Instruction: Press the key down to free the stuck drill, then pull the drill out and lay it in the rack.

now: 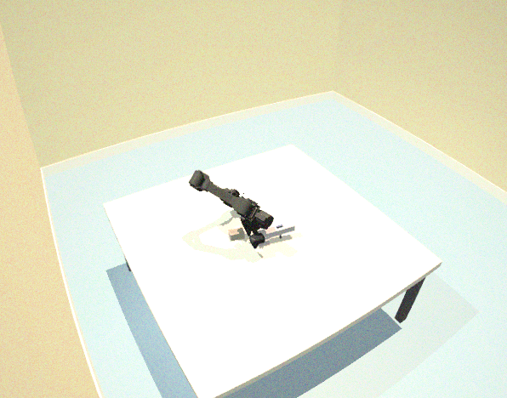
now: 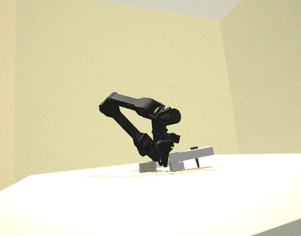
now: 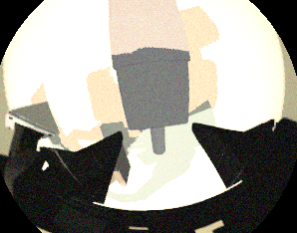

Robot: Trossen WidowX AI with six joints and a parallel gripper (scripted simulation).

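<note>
Basically lined up on the drill, key well off to the far side

Claw (image 1: 255, 245) (image 2: 162, 166) (image 3: 157, 128) is open, nothing in it, low at the near end of the grey housing (image 1: 284, 230) (image 2: 190, 154) (image 3: 152, 92). Drill — I read it as the short stub (image 3: 157, 140) on that end face — sits between the fingertips in wrist view. Its long axis runs out from the housing toward the block, so the fingers would close across it. Can't tell if the tips are deep enough; the arm (image 1: 233, 197) (image 2: 125, 100) hides the stub in top view.

Key (image 1: 279, 225) (image 2: 194, 148) is on top, toward the raised end, leg showing underneath. Can't tell whether it's pressed enough to free the drill. If not, the claw likely has to go up and along the housing first.

Block (image 1: 235, 234) (image 2: 147, 167) (image 3: 124, 166) — probably the rack — lies apart from the housing, past the stub. It's in the pull-out direction, partly behind a finger in wrist view. Housing is tilted, so the pull should follow its slope; watch for bumping the block.
</note>
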